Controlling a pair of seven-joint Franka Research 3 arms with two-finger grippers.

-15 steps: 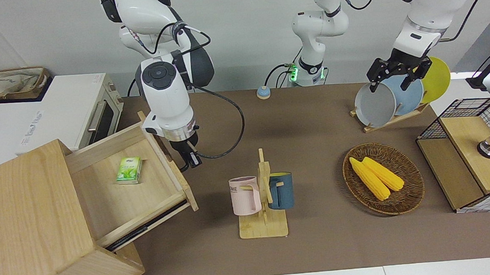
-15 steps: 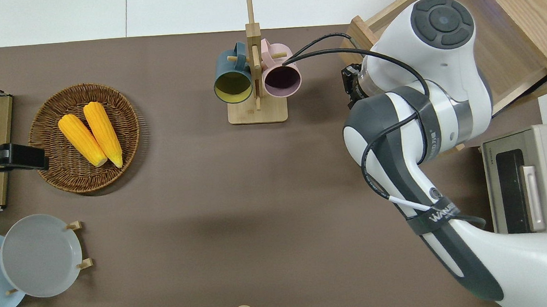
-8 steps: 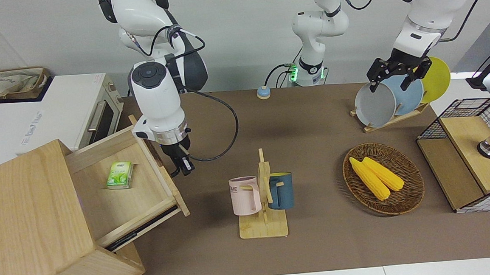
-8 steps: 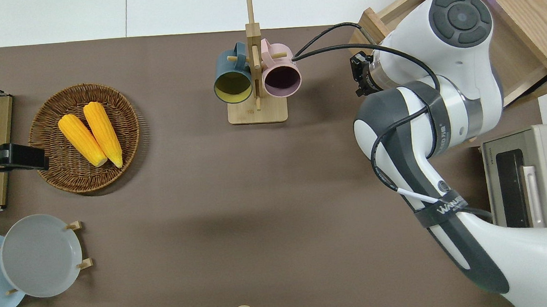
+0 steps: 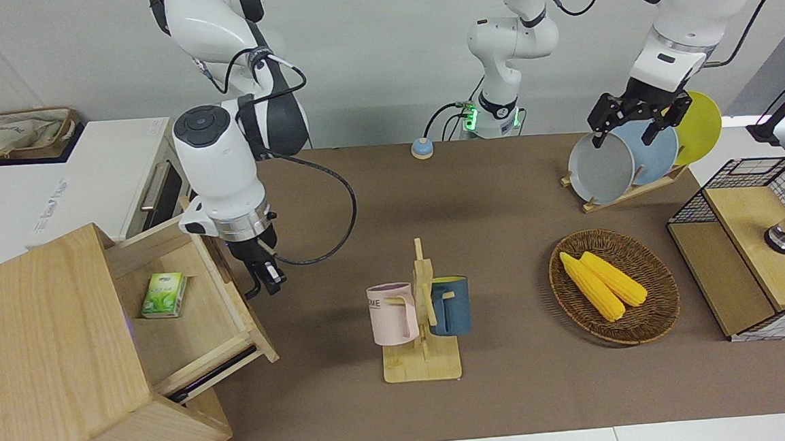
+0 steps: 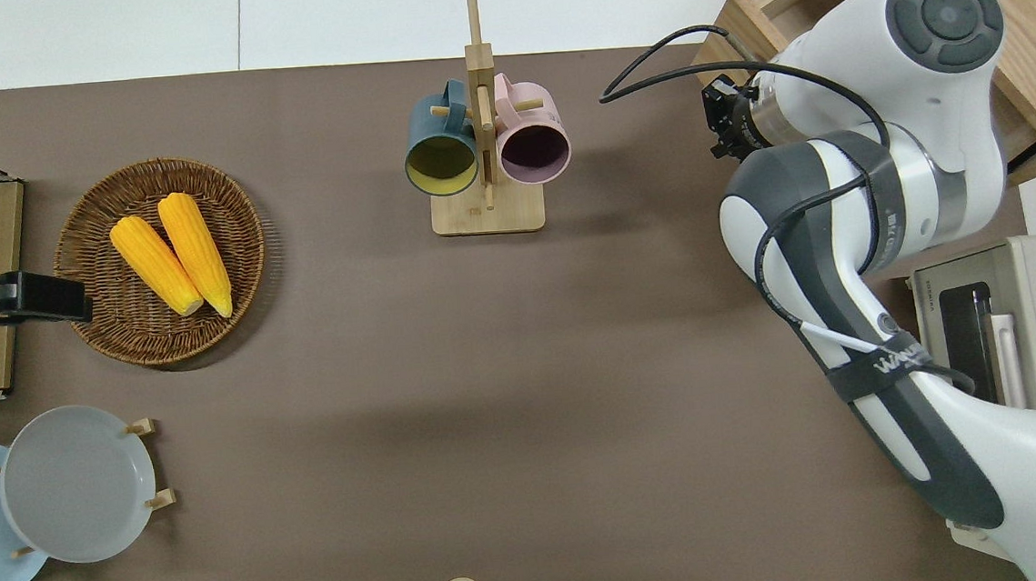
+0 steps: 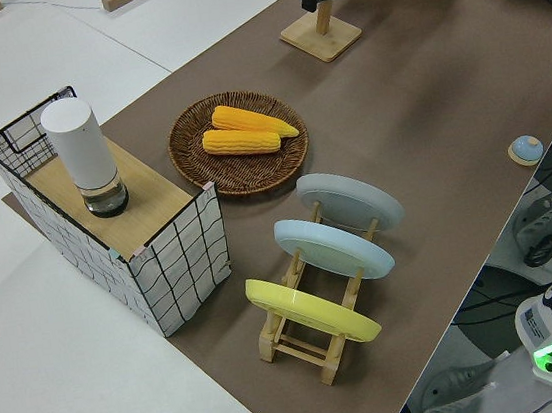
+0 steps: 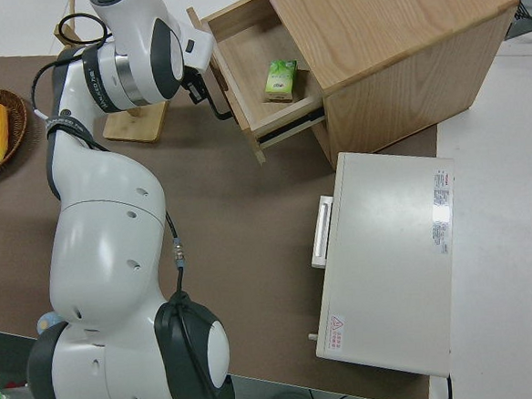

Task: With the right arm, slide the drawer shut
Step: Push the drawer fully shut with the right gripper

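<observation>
While half open, drawer [image 5: 186,308] holds green box [image 5: 163,295], right end effector [image 5: 265,280] beside, grip unclear.

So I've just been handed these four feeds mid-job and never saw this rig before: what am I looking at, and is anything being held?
Two white jointed robot arms work at a brown table. One feed faces them, one looks straight down, and two look from the table's ends. The right hand is at the front of the half-open pale-wood drawer; a small green box lies inside. Whether that hand grips the handle cannot be told. The left arm is parked. A wooden mug stand with pink and blue mugs, a wicker basket of two corn cobs, a plate rack and a white oven also sit there.
</observation>
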